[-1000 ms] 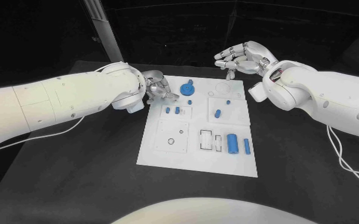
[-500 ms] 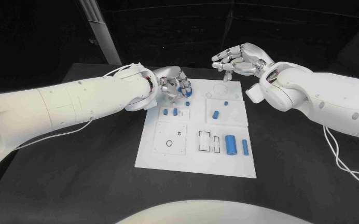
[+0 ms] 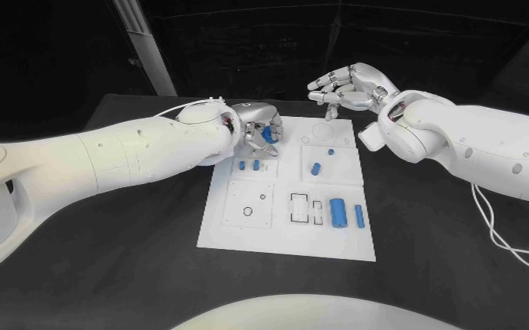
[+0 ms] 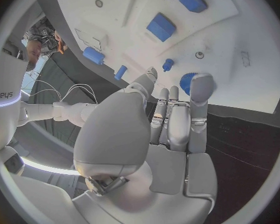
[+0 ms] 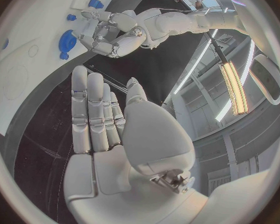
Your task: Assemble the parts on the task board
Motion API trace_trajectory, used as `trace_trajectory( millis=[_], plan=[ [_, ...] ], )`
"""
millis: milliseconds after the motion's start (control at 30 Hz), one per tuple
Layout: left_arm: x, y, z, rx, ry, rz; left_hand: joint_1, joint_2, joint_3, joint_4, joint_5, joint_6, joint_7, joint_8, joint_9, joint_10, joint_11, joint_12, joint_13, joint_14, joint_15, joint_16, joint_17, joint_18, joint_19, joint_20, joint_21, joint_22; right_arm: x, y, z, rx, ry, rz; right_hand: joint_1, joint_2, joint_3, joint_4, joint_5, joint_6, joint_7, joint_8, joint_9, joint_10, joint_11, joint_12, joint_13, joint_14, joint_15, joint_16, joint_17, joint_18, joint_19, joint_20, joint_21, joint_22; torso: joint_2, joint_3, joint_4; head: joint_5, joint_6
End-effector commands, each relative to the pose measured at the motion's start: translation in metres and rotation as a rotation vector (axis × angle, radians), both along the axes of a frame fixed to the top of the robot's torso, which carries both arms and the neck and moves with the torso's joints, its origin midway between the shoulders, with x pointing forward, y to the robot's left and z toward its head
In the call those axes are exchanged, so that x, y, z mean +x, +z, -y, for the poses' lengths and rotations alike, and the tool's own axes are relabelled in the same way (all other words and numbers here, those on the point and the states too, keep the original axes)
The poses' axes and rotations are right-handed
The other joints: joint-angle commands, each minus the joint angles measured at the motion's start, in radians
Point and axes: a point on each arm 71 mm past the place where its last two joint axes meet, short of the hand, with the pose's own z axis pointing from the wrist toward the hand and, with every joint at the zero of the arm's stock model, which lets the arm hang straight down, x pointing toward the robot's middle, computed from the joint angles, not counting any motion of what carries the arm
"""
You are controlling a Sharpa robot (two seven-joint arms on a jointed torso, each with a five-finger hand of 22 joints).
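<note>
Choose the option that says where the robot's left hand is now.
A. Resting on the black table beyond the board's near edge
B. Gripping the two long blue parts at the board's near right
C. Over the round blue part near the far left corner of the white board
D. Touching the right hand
C: in the head view the left hand hovers over the round blue part at the far left of the white board, apart from the right hand.

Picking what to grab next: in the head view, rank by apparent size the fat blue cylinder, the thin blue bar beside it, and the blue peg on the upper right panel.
1. Fat blue cylinder
2. Thin blue bar, similar length but narrower
3. Blue peg, smallest
</note>
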Motion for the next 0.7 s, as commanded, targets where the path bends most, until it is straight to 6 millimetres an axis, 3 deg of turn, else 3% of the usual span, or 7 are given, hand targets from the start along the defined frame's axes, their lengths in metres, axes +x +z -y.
trace_trajectory(
  millis=[33, 200, 533, 700],
  plan=[
    [0.000, -0.001, 0.002, 0.085, -0.031, 0.046, 0.005, 0.014, -0.011, -0.003, -0.001, 0.018, -0.004, -0.007, -0.007, 0.013, -0.007, -0.003, -0.010, 0.026, -0.004, 0.037, 0.045, -0.020, 0.036, -0.003, 0.071, 0.075, 0.000, 0.001, -0.001, 0.006, 0.009, 0.002, -0.002, 0.011, 0.001, 0.006, 0.005, -0.007, 0.001, 0.005, 0.001, -0.005, 0.000, 0.007, -0.002, -0.010, -0.001, -0.004, -0.002, 0.004, -0.008, 0.000, -0.007, -0.001, 0.000, -0.0008, 0.0012, -0.002, -0.001],
    [0.001, -0.005, 0.004, 0.129, -0.032, 0.029, 0.010, 0.021, -0.013, -0.007, -0.001, 0.032, -0.007, -0.011, -0.013, 0.023, -0.010, -0.006, -0.019, 0.039, -0.008, 0.054, 0.062, -0.027, 0.056, -0.007, 0.110, 0.117, 0.000, 0.001, -0.001, 0.006, 0.009, 0.003, -0.002, 0.011, 0.001, 0.006, 0.005, -0.007, 0.001, 0.005, 0.001, -0.006, 0.000, 0.007, -0.002, -0.010, -0.001, -0.004, -0.002, 0.004, -0.008, 0.000, -0.007, -0.001, -0.001, 0.0006, 0.0015, 0.000, -0.002],
    [0.001, -0.013, 0.011, 0.162, -0.038, 0.005, 0.015, 0.038, -0.007, -0.011, -0.001, 0.049, -0.013, -0.018, -0.021, 0.037, -0.013, -0.014, -0.033, 0.051, -0.012, 0.064, 0.068, -0.033, 0.074, -0.011, 0.142, 0.151, 0.000, 0.001, -0.004, 0.007, 0.015, 0.002, -0.002, 0.011, 0.001, 0.006, 0.005, -0.007, 0.001, 0.005, 0.001, -0.006, 0.000, 0.007, -0.002, -0.010, -0.001, -0.004, -0.002, 0.004, -0.008, 0.000, -0.007, -0.001, 0.000, -0.0008, 0.0012, 0.005, -0.002],
    [0.001, -0.015, 0.013, 0.159, -0.041, 0.012, 0.020, 0.044, 0.002, -0.016, -0.001, 0.062, -0.019, -0.021, -0.024, 0.054, -0.018, -0.019, -0.041, 0.054, -0.017, 0.067, 0.069, -0.035, 0.080, -0.014, 0.157, 0.169, 0.000, 0.001, -0.004, 0.008, 0.016, 0.002, -0.002, 0.011, 0.001, 0.006, 0.005, -0.007, 0.001, 0.005, 0.001, -0.006, 0.000, 0.007, -0.002, -0.010, -0.001, -0.004, -0.002, 0.004, -0.008, 0.000, -0.007, -0.001, -0.001, 0.0009, 0.0006, 0.004, -0.003]
  ],
)
